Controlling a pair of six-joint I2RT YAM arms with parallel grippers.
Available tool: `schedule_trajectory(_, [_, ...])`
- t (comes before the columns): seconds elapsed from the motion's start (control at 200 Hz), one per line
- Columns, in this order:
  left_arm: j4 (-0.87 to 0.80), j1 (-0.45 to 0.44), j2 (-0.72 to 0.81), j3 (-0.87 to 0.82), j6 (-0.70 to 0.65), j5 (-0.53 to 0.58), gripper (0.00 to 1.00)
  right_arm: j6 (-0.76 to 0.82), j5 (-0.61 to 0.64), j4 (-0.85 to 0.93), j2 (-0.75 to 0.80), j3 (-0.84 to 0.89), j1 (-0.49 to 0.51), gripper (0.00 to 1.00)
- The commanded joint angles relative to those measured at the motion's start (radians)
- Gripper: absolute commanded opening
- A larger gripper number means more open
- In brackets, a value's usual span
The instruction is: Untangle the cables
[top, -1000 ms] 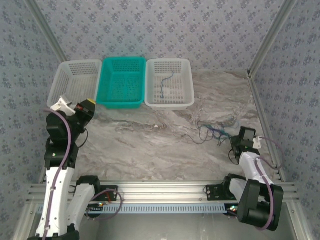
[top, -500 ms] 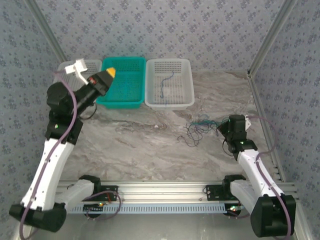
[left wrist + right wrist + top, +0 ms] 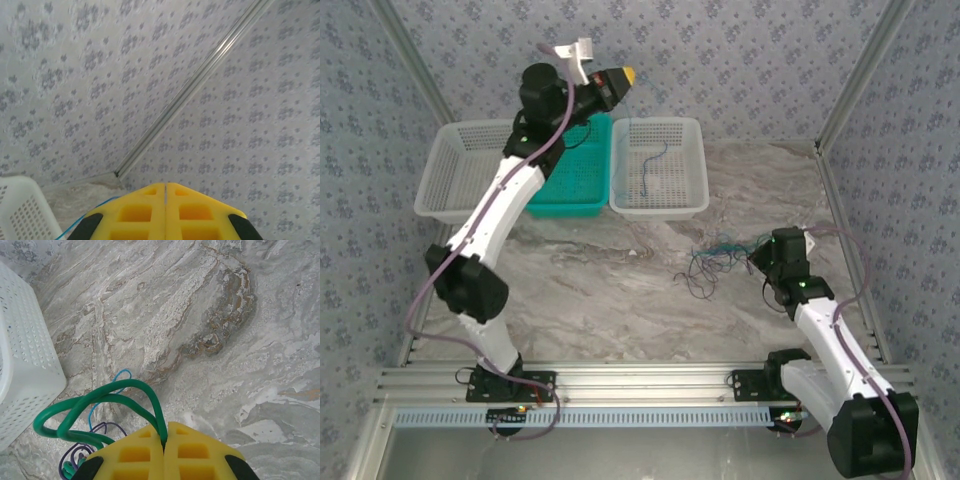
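Observation:
The cables (image 3: 712,258) lie as a loose tangle of thin green, blue and dark wires on the marble table, right of centre. My right gripper (image 3: 758,257) sits at the tangle's right edge. In the right wrist view its yellow fingers (image 3: 164,434) are shut on a green cable (image 3: 102,399), which loops out to the left. A thin blue wire (image 3: 121,375) and purple-dark wires (image 3: 75,456) lie beside it. Another blue cable (image 3: 651,166) rests in the right white basket (image 3: 695,185). My left gripper (image 3: 628,74) is raised high over the teal basket, shut on a thin blue cable.
Three baskets stand in a row at the back: white (image 3: 438,185), teal (image 3: 565,205) and white. The right white basket's wall (image 3: 20,357) is close on the left in the right wrist view. Patterned walls and metal posts (image 3: 855,75) enclose the table.
My left arm has swung up from the left side to high above the teal basket. My right gripper has moved up and left, holding the green cable, and the tangle has shifted slightly left.

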State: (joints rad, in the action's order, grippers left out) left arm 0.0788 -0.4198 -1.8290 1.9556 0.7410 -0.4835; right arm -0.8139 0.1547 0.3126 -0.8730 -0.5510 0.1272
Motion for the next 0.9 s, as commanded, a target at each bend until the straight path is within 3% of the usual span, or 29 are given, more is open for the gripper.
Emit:
schedule_trajectory(0.0, [-0.051,-0.006,-0.085,0.055,-0.024,-0.024,0.00,0.012,0.011,0.030,0.030,0.004,0.009,0.00])
schedule_trajectory(0.275, [-0.252,-0.032,-0.219,0.038,-0.108,0.136,0.00,0.019,-0.028,0.033,0.037,-0.010,0.013,0.00])
schedule_trajectory(0.315, [-0.286,-0.036,-0.219,0.038,-0.126,0.151,0.13,0.034,-0.047,0.029,0.037,-0.016,0.014,0.00])
schedule_trajectory(0.405, [-0.347,-0.048,-0.192,0.036,-0.174,0.196,0.52,0.081,-0.099,0.023,0.035,-0.036,0.017,0.00])
schedule_trajectory(0.465, [-0.372,-0.057,-0.156,0.026,-0.210,0.215,0.68,0.118,-0.130,0.018,0.034,-0.052,0.020,0.00])
schedule_trajectory(0.535, [-0.376,-0.064,-0.100,0.000,-0.237,0.222,0.79,0.162,-0.157,0.017,0.034,-0.072,0.022,0.00])
schedule_trajectory(0.705, [-0.324,-0.085,0.082,-0.170,-0.294,0.193,0.83,0.327,-0.292,0.015,0.033,-0.144,0.029,0.00])
schedule_trajectory(0.894, [-0.201,-0.140,0.322,-0.418,-0.408,0.071,0.82,0.470,-0.401,0.041,0.029,-0.238,0.077,0.00])
